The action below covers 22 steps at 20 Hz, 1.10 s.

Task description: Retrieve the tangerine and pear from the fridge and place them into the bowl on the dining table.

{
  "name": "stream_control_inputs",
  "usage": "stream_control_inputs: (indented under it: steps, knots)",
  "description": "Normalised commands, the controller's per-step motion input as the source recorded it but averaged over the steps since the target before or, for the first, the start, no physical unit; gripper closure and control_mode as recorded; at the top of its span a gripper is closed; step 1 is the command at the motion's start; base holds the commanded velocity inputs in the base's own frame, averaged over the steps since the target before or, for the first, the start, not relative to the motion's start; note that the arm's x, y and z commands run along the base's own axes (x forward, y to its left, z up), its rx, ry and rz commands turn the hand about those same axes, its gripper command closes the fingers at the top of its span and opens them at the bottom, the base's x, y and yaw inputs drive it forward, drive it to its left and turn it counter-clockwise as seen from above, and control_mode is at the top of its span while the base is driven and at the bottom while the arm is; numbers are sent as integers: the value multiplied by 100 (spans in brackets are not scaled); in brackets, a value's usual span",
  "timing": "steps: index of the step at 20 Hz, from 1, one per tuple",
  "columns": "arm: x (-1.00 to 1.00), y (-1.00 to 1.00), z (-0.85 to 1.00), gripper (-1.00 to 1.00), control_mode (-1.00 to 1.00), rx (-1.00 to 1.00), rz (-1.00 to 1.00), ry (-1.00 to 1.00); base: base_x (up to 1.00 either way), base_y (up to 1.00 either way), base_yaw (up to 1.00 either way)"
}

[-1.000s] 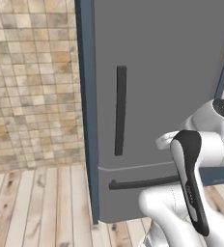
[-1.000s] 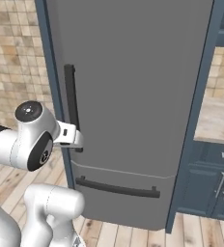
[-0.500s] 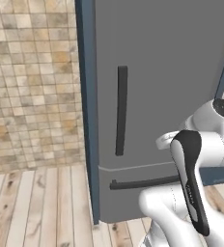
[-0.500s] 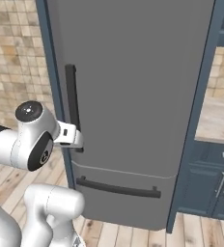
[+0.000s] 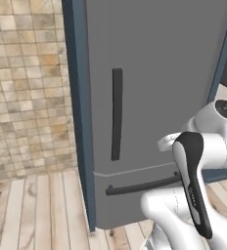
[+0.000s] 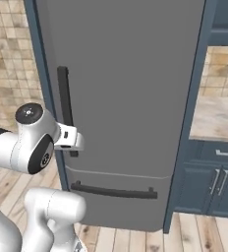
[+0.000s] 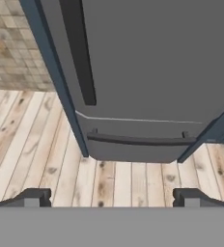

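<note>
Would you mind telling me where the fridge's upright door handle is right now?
The upright handle runs down the left part of the closed fridge door, just above the horizontal drawer handle.

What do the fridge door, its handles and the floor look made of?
Fridge: flat matte grey, looks like painted metal; no visible grain or glare. Vertical handle and drawer handle: dark matte bars, metal or plastic, can't tell. Floor: pale wood planks with visible grain and knots.
</note>
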Motion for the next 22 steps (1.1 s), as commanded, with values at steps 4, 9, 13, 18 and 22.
stream_control_inputs:
  steps: [4, 9, 13, 18, 22]
  knots:
    - [0, 0, 0, -100, 100, 0, 0, 0, -7, 70, -25]
    - [0, 0, 0, -100, 100, 0, 0, 0, -1, 78, -25]
    - [0, 0, 0, -100, 100, 0, 0, 0, 0, 81, -31]
    - [0, 0, 0, -100, 100, 0, 0, 0, -3, 75, -31]
    - [0, 0, 0, -100, 100, 0, 0, 0, -23, 15, -26]
